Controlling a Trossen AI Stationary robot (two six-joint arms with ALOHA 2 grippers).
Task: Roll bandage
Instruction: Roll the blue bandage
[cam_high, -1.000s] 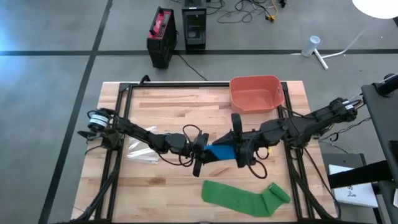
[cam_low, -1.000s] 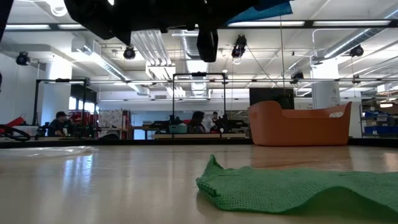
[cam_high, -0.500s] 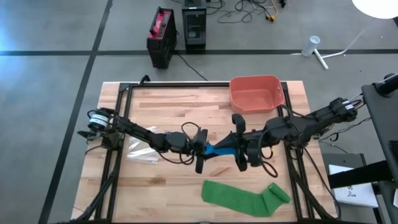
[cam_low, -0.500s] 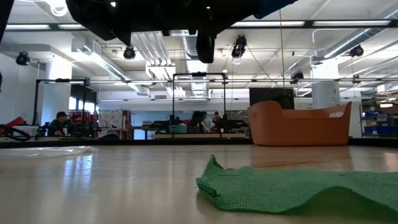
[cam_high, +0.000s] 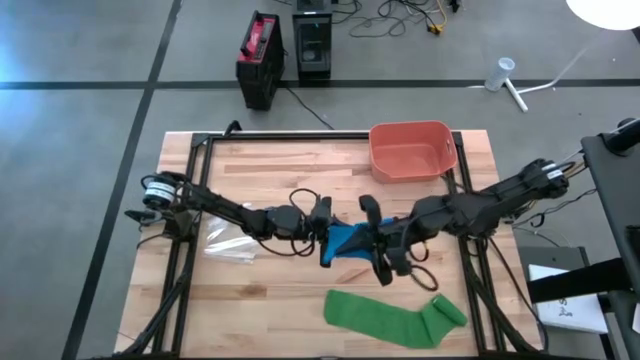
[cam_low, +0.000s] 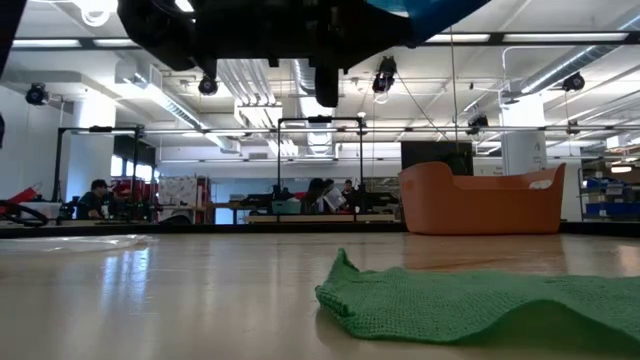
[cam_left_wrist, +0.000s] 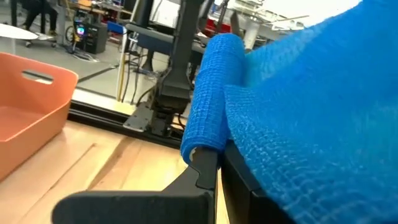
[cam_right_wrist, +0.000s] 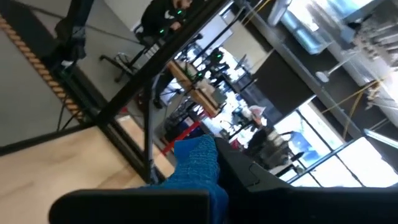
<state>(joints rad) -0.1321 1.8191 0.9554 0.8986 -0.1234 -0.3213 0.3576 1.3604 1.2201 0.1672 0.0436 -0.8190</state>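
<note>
1. Above the middle of the wooden table (cam_high: 260, 170), the left gripper (cam_high: 322, 232) and the right gripper (cam_high: 372, 240) meet, lifted clear of the surface.
2. Between them hangs the blue bandage (cam_high: 345, 240), partly rolled; both sets of jaws are clenched on it, one at each end.
3. Seen from the left wrist, the rolled part (cam_left_wrist: 211, 93) stands as a tube at the fingers, with loose blue weave spreading beside it.
4. Nearer the table's front edge lies a green bandage (cam_high: 395, 316), flat and untouched.
5. An orange bin (cam_high: 408, 150) sits at the far side.
</note>
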